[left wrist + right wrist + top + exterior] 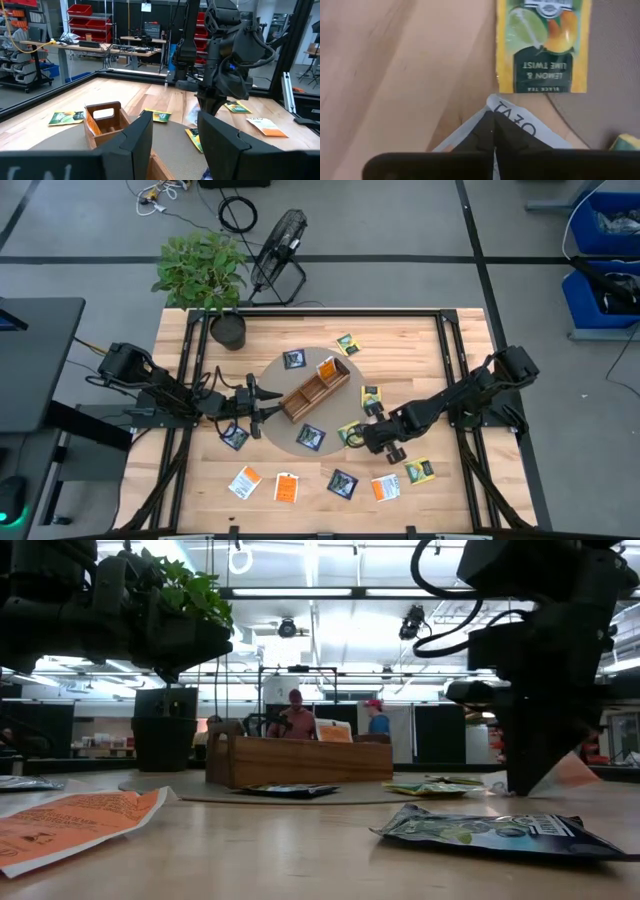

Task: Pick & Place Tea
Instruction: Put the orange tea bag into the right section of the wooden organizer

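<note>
The brown wooden tray lies on a round grey mat at mid-table, with an orange packet standing in its far end. Tea packets lie flat around it: orange-and-white, navy, yellow-green. To the tray's right, my right gripper points down, shut on a white tea packet, beside a yellow-green lemon-lime packet. My left gripper stands open and level to the tray's left, holding nothing. My right gripper pinches the white packet between its two fingers, at the packet's printed edge. The fingers come steeply from above. In the low view the packet slants upward beside the fingers; whether it is clear of the table I cannot tell.
A potted plant stands at the table's far left corner. Dark frame rails run along the table's sides. A navy packet and a yellow-green one lie close to my right gripper. People stand in the room beyond.
</note>
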